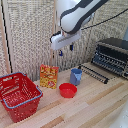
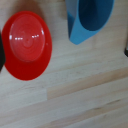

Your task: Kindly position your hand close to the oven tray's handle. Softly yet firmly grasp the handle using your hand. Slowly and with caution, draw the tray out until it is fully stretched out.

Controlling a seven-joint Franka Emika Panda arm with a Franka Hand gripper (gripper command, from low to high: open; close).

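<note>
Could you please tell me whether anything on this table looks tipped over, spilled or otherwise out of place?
Nothing stands out. The red bowl, blue cup and snack box stand upright, the red basket sits level, and the toaster oven has its rack partly out. No spills show.

blue cup (image 2: 89,20) cut off, oven (image 1: 114,55) cropped

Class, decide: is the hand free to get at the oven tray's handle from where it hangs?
Probably yes. The hand hangs in open air above the blue cup, and nothing stands between it and the handle at the rack's front edge.

no readable text, print on the yellow-orange box (image 1: 49,76) too blurred
</note>
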